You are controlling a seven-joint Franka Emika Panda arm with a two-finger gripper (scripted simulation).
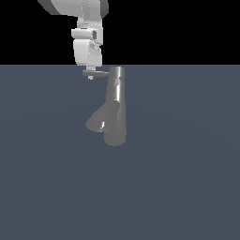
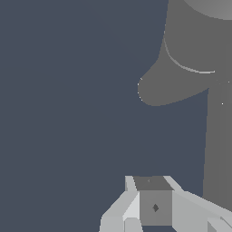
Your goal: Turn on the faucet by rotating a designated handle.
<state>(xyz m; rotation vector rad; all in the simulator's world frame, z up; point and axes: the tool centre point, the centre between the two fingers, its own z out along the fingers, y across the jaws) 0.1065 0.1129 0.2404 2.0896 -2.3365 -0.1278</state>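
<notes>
Sticking out toward the exterior view's left from the faucet [image 1: 115, 105] top, the handle [image 1: 96, 72] touches the gripper [image 1: 91, 76], whose finger spacing cannot be told; slate floor [image 1: 187, 187], black backdrop.

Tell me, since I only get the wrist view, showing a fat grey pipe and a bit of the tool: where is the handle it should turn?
Observer: In the exterior view the handle is a thin rod sticking out of the faucet's top toward the exterior view's left.
Visitor: Is the tool near it?
Observer: Yes. The tool hangs from above at the rod's outer end. I cannot tell whether they touch.
Visitor: And the fat pipe?
Observer: That is the spout, angled downward on the same side, well below the rod.
</notes>
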